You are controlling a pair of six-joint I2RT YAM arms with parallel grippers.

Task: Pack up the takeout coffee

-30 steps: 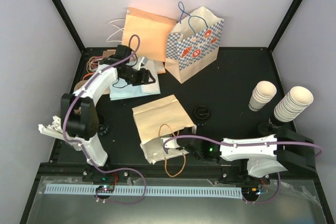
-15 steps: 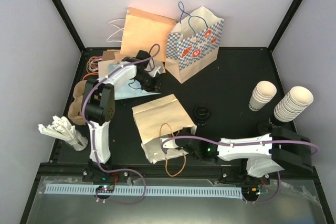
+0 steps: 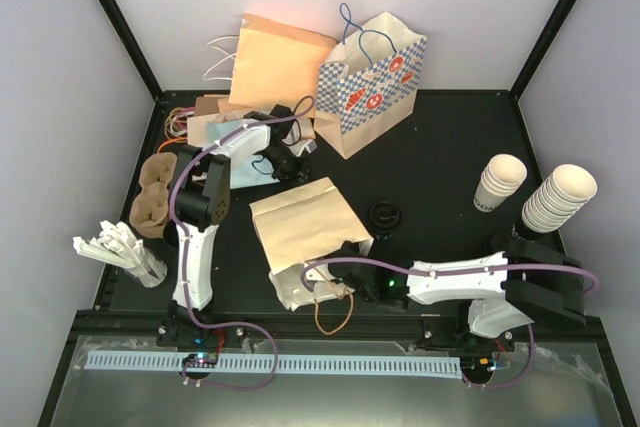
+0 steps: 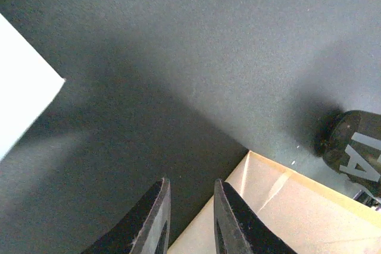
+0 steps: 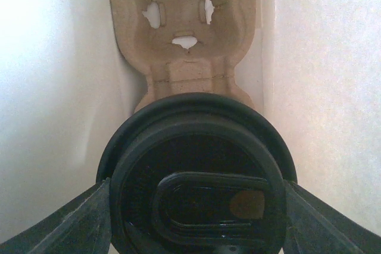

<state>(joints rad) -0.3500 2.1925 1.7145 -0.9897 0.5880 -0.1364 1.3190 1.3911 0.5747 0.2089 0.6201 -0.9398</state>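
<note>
Since the right jaws are clamped on either side of the black lid of the takeout coffee (image 5: 196, 171), which sits inside the mouth of the brown paper bag (image 3: 300, 222) lying on its side, the step in hand looks to be seating the cup in the pulp carrier (image 5: 184, 34) that lies beyond it. Doing that well likely means pushing straight along the bag, lining the cup's base up with one well of the carrier, and letting go only once it is seated. The left jaws stand a slit apart with nothing between them, hovering over the desk (image 4: 208, 40) at the bag's far edge, well placed to brace the bag against sliding. Only the right wrist view shows the cup and the carrier between the pale inner walls of the bag. From above the bag hides the cup and the carrier, yet that view alone shows how both arms lie about the bag, and the stacked cups (image 3: 557, 197) off to the right.
</note>
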